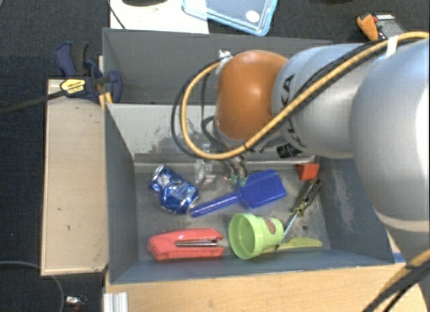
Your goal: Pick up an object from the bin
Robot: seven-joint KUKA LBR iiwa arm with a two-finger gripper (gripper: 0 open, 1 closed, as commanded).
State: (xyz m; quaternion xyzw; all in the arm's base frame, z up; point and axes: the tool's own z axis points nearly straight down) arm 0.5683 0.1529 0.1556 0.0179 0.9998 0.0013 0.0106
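The gripper [216, 171] sits low at the back of the bin [124, 189], between a crumpled blue can [173, 191] and a blue shovel [250, 193]. Whether it is spread or closed cannot be told, as the orange cover [245, 95] hides most of it. The arm [349, 102] slants down from the right.

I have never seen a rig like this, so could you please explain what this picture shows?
One camera looks down into a grey metal bin. The big silver shape from the right is a robot arm with an orange cover; its end effector hangs low at the bin's back, between a crumpled blue can and a blue shovel. Nearer lie a red stapler and a green cup, with a screwdriver at right. Whether it holds anything, I cannot tell.
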